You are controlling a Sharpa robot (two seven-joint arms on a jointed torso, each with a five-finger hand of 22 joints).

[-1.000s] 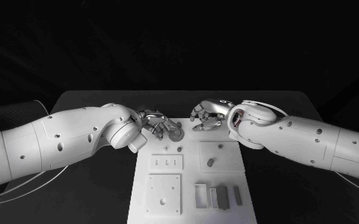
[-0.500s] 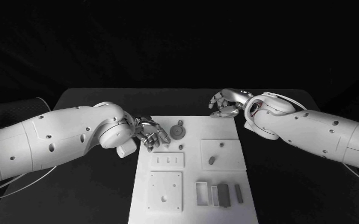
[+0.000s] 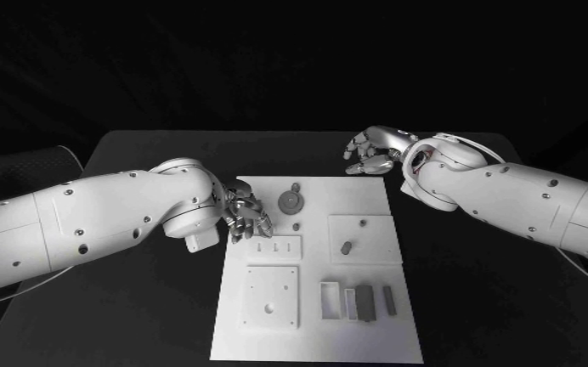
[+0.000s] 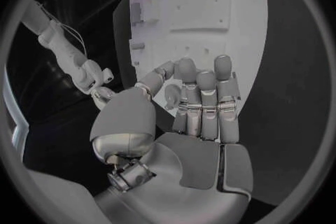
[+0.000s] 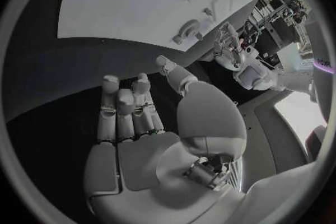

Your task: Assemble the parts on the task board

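The white task board (image 3: 313, 337) lies lengthwise in the middle of the black table. A round grey part (image 3: 291, 201) lies near its far end, uncovered. A small peg (image 3: 347, 248) stands in the square plate on the right, and several grey bars (image 3: 364, 299) lie at the near right. My left hand (image 3: 247, 217) hovers at the board's left edge, beside the round part, and holds nothing. In the left wrist view its fingers (image 4: 203, 101) stretch out over the board (image 4: 203, 5). My right hand (image 3: 371, 153) is past the board's far right corner, fingers (image 5: 126, 103) extended over bare table, empty.
A slotted plate (image 3: 274, 249) and a square plate with a hole (image 3: 268, 297) sit on the board's left half. Black table surrounds the board on all sides. The board (image 5: 119, 5) lies ahead of the right hand's fingertips.
Both hands have drawn away from the round part at the board's far end. The left went back to the board's left edge, the right out past the far right corner.
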